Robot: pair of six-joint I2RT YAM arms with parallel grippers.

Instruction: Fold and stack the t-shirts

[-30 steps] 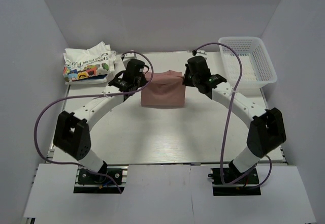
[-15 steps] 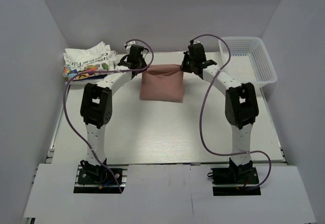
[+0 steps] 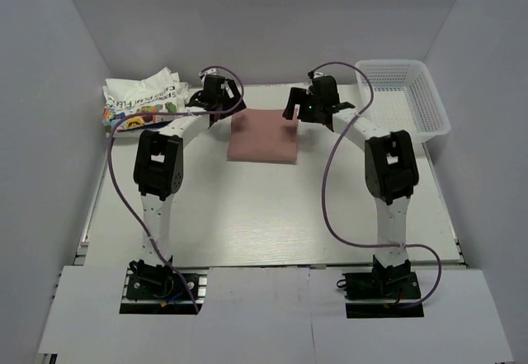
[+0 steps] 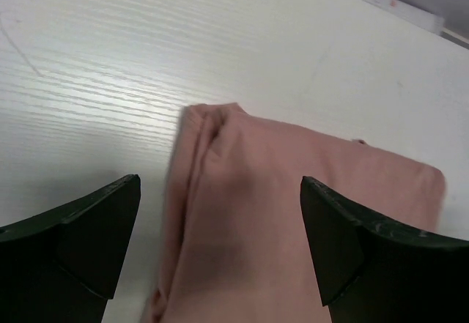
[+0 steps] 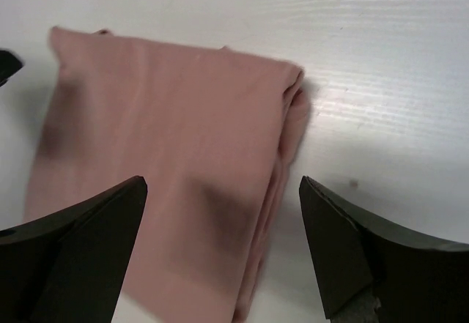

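Top external view: pink t-shirt (image 3: pixel 262 136) lies folded on the table (image 3: pixel 247 215), white t-shirt (image 3: pixel 147 98) crumpled at its far-left corner. Left gripper (image 4: pixel 220 184) and right gripper (image 5: pixel 222 184) hover over the pink one's far corners, jaws spread, empty — we advise lifting straight clear, not dragging the fold.

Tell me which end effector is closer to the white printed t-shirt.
Left. The left end effector hangs just right of the white t-shirt, over the pink t-shirt's far left corner; the right end effector is over its far right corner, toward the basket.
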